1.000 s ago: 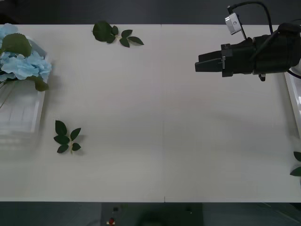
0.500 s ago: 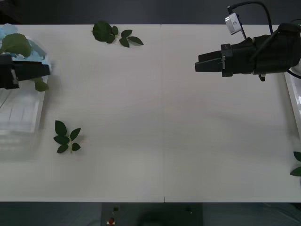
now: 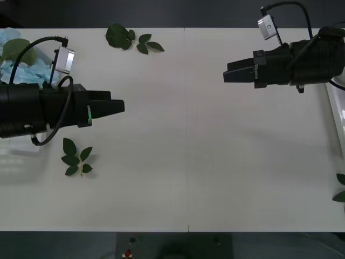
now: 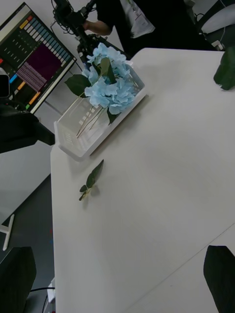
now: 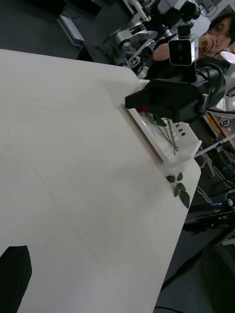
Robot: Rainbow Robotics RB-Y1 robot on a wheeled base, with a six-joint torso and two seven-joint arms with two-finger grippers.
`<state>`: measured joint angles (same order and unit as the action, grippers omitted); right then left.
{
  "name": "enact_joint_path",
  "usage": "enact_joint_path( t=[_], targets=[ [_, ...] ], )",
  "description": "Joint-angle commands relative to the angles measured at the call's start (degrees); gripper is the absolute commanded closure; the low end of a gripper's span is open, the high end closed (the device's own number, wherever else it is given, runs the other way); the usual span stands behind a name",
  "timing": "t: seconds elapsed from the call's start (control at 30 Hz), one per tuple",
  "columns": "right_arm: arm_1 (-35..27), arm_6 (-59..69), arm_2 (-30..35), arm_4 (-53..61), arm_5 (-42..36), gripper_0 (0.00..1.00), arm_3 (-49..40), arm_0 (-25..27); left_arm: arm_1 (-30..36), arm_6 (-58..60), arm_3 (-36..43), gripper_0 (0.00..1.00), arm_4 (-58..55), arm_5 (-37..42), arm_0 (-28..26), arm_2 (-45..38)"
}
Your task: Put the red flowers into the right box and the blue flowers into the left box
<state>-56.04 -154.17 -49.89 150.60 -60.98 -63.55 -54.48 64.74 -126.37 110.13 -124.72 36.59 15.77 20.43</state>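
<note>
The blue flowers [image 4: 108,83] lie in a pale cluster at one end of the left box [image 4: 73,142], their stems on its ribbed floor. In the front view my left arm crosses over that box, and the blue flowers [image 3: 16,65] peek out behind it. My left gripper [image 3: 116,106] is open and empty over bare table, right of the box. The right gripper [image 3: 232,73], also open and empty, hovers at the far right. Behind it the right box [image 5: 147,128] holds green stems and a bit of red bloom of the red flowers [image 5: 142,109], mostly hidden by the gripper.
Loose leaf sprigs lie at the table's far edge [image 3: 135,39], near the left box [image 3: 75,157] and at the right edge [image 3: 340,189]. The right box's rim [image 3: 337,108] runs along the right edge. People and a monitor stand beyond the table.
My left arm has come in from the left over the left box and reached out over the table, covering part of the blue flowers. The right arm has not moved.
</note>
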Motion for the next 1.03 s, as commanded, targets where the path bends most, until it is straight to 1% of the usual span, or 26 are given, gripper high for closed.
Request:
enact_joint_path(
  t=[0.03,0.23,0.53,1.03],
  targets=[
    [0.15,-0.83,1.20,0.57,-0.37,0.00,-0.96,-1.50,5.75,-4.32,2.28,0.00,-0.44,-0.46,0.84,-1.62],
    [0.15,-0.83,1.20,0.57,-0.37,0.00,-0.96,-1.50,7.95,-4.49,1.84,0.00,-0.52,-0.38,0.84,0.57],
    [0.15,-0.83,1.20,0.57,-0.37,0.00,-0.96,-1.50,7.34,-5.11,0.79,0.00,0.00,-0.46,0.84,2.33],
    [0.15,-0.83,1.20,0.57,-0.37,0.00,-0.96,-1.50,7.34,-5.11,0.79,0.00,0.00,-0.46,0.84,2.33]
  ],
)
